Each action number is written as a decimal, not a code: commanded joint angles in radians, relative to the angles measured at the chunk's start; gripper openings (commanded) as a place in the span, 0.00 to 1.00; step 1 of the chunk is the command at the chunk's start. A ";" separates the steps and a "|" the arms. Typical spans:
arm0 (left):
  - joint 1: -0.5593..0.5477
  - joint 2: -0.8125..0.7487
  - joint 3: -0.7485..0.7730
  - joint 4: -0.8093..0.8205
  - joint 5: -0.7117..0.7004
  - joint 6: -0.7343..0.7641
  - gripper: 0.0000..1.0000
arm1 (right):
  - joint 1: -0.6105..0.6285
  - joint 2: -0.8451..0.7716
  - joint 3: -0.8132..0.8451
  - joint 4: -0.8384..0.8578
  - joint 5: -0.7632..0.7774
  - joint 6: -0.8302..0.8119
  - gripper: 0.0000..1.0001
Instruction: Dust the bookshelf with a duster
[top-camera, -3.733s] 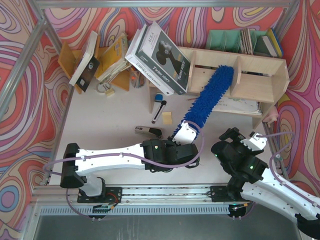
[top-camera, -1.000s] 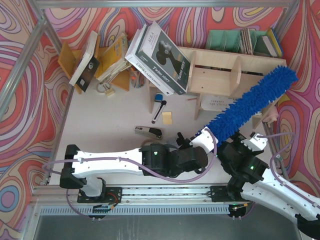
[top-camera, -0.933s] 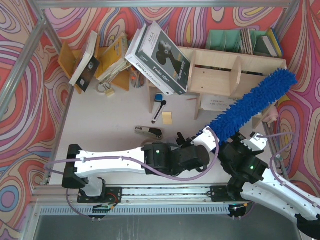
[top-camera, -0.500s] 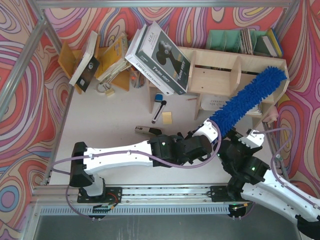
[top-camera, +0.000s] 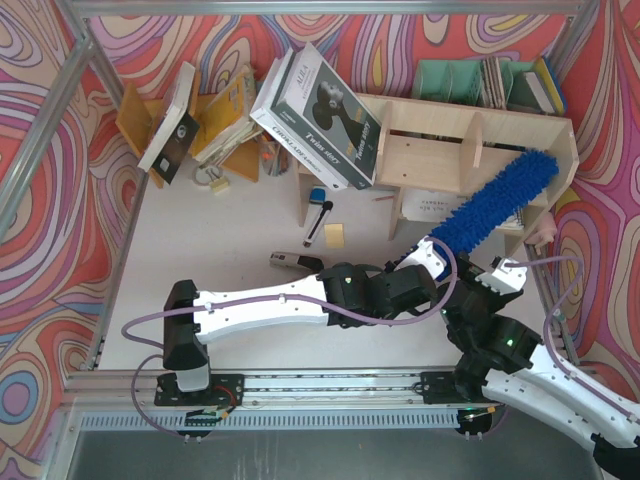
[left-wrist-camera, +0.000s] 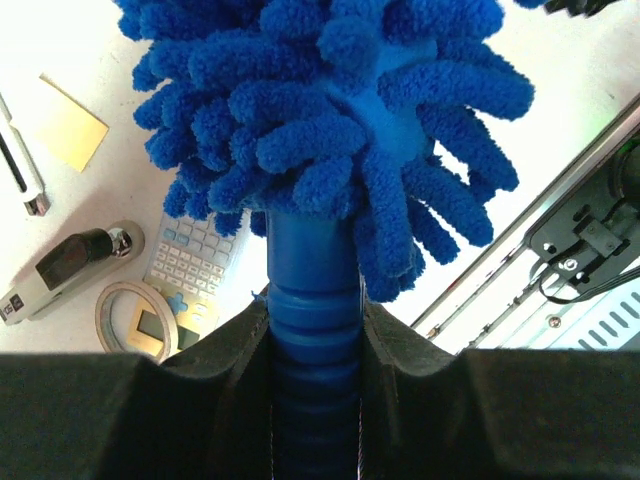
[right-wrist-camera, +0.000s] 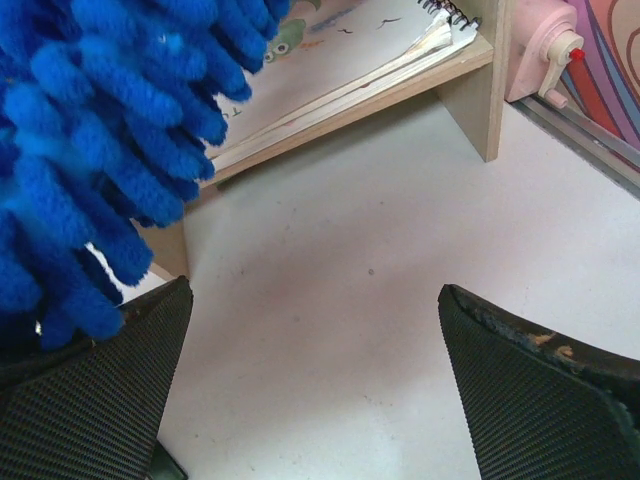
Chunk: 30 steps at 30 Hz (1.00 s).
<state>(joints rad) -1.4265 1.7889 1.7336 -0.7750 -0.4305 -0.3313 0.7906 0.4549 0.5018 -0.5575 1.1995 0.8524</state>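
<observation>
duster (top-camera: 495, 198): bright blue | bookshelf (top-camera: 430, 152): pale plywood | table (top-camera: 220, 245): plain off-white | walls (top-camera: 40, 200): red-pink-purple-yellow swirls | file organizer (top-camera: 445, 80): green | book rack (top-camera: 131, 117): orange-yellow | sticky note (top-camera: 334, 235): yellow

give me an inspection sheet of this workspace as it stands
surface: white table, no spills seen
job's things: duster head over right end of bookshelf
clutter: stapler, sticky note, marker, calculator, tape roll
grippers: left gripper shut on duster handle; right gripper open, empty
cables: purple cable looped along each arm
surroundings: swirl-patterned walls, metal frame, orange rack, green organizer
</observation>
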 joint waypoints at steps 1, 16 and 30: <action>0.003 -0.002 0.060 0.022 0.012 0.025 0.00 | -0.007 0.019 0.015 -0.046 0.030 0.051 0.99; 0.002 -0.061 0.050 0.098 -0.022 0.023 0.00 | -0.007 0.011 0.011 -0.047 0.032 0.062 0.99; 0.050 0.058 0.128 0.001 0.050 -0.064 0.00 | -0.008 0.010 0.007 -0.044 0.031 0.064 0.99</action>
<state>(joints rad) -1.3911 1.8320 1.7950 -0.7700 -0.3912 -0.3683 0.7868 0.4675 0.5022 -0.5816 1.2037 0.8986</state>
